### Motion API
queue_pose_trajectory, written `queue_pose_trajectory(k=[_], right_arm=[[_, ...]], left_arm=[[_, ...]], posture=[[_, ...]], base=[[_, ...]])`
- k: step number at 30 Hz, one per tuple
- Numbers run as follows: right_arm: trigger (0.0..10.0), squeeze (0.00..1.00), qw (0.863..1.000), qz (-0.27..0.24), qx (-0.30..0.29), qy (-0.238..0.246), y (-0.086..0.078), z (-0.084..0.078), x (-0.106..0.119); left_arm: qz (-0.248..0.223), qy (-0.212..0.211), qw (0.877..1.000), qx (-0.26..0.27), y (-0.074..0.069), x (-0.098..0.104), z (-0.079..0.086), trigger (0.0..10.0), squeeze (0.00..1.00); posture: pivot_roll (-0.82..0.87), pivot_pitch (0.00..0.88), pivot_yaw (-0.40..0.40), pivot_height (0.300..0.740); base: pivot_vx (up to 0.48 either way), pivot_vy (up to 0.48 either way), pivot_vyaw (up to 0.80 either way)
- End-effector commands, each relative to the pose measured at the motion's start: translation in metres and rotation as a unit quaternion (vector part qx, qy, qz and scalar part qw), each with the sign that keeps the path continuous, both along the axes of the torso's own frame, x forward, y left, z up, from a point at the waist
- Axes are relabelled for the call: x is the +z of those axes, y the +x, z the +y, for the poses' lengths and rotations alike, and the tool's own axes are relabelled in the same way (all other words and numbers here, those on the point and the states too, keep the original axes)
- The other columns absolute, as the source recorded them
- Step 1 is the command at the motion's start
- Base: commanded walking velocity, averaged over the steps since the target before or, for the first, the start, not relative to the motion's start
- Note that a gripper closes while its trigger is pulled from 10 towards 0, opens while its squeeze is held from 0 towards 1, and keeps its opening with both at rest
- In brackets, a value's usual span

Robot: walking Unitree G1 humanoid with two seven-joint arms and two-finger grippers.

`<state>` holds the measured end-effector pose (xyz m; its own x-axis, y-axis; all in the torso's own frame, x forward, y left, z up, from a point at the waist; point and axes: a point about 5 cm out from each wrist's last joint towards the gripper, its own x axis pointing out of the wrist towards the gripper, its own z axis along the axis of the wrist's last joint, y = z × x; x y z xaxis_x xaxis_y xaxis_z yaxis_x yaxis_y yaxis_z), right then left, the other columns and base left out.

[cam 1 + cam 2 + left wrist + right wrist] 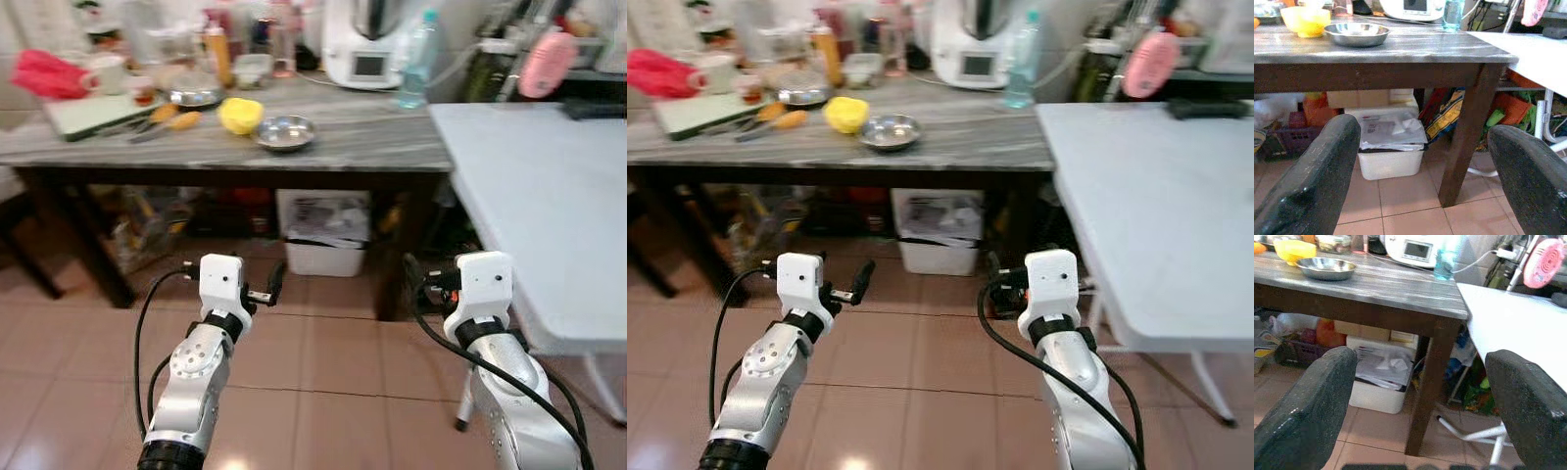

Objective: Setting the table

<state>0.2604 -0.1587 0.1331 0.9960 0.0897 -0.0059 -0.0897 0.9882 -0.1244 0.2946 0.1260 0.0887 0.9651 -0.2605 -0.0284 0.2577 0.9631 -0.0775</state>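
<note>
A steel bowl [285, 131] and a yellow bowl [240, 115] sit near the front of the grey wooden table [372, 142] ahead of me. Farther back is a second steel dish [194, 96]. A white table [549, 196] adjoins it on the right, its top bare but for a black object at the back edge. Both arms are raised low in front of me, over the tiled floor and short of the table. My left gripper [272, 284] is open with nothing between its fingers [1317, 171]. My right gripper [421, 277] is also open and holds nothing, its fingers [1308, 401] wide apart.
A white bin [323, 235] and bags stand under the grey table, beside its dark leg [392, 259]. On top are a water bottle [415, 61], a white appliance [364, 44], jars, a mug and a board [93, 110]. A pink fan [547, 61] hangs at back right.
</note>
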Motion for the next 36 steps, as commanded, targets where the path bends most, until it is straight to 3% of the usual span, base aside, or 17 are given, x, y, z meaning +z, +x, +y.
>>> queue_pose_trajectory(k=[1,13,25,36], right_arm=[[10.0,0.00,1.000,-0.004,-0.003,0.000,0.0000,-0.0004,0.0009],[10.0,0.00,1.000,-0.016,0.001,-0.014,-0.0004,0.0025,0.0039],[10.0,0.00,0.999,-0.015,-0.028,-0.024,-0.0023,-0.0046,0.0024],[10.0,0.00,0.999,-0.014,-0.036,-0.026,-0.0030,-0.0060,0.0015]], left_arm=[[0.000,-0.002,1.000,0.000,-0.0006,-0.0004,0.0013,10.0,0.00],[0.000,-0.007,1.000,-0.005,0.0013,-0.0012,-0.0020,10.0,0.00],[0.007,-0.011,1.000,-0.009,0.0037,-0.0026,-0.0009,10.0,0.00],[0.006,-0.010,1.000,-0.016,0.0056,-0.0021,-0.0034,10.0,0.00]], posture=[[-0.11,0.000,0.050,0.740],[-0.12,0.000,0.049,0.740],[-0.13,0.000,0.066,0.740],[-0.14,0.000,0.071,0.740]], base=[[0.000,-0.356,0.00],[0.000,-0.387,0.00],[0.000,-0.480,0.00],[0.000,-0.480,-0.62]])
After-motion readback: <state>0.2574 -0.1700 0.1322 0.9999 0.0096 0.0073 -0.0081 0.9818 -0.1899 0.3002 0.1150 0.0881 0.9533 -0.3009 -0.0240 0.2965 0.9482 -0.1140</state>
